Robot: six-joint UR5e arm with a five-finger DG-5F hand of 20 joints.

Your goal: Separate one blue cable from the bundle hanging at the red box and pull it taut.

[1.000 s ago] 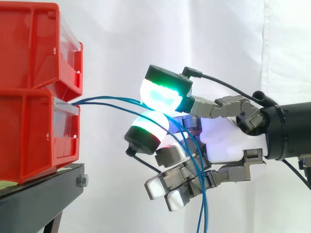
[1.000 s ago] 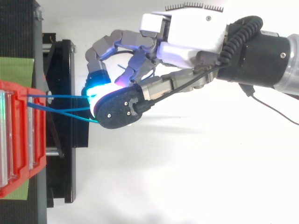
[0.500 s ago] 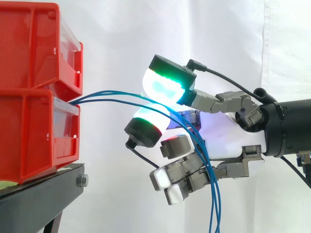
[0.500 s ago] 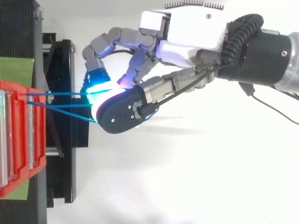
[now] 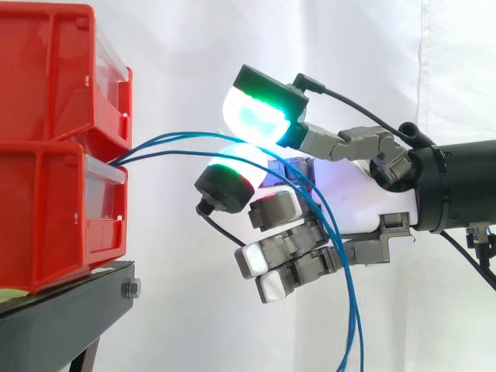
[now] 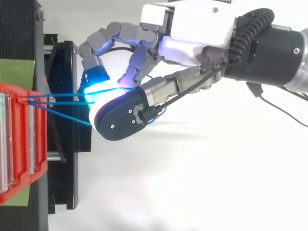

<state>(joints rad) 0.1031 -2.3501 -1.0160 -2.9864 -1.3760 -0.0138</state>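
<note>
Hand (image 5: 360, 205) clasped around the blue cables (image 5: 139, 151), near the red bins (image 5: 46, 221), and the strands are not yet taut.

The thin, glossy cables leave the gap between the two stacked bins, arc across open air and run between the thick glowing pads (image 5: 260, 116). From there they drop in front of the curled fingers and hang loose below. I can't tell whether one strand or several sit in that pinch. That's the danger: slick round cable on smooth rounded pads could slide out, and pulling back would likely drag the whole bunch instead of one. A hard tug might also shift the light plastic bins on the black stand (image 5: 70, 310). The white curtain (image 5: 194, 54) hangs soft behind.
</note>
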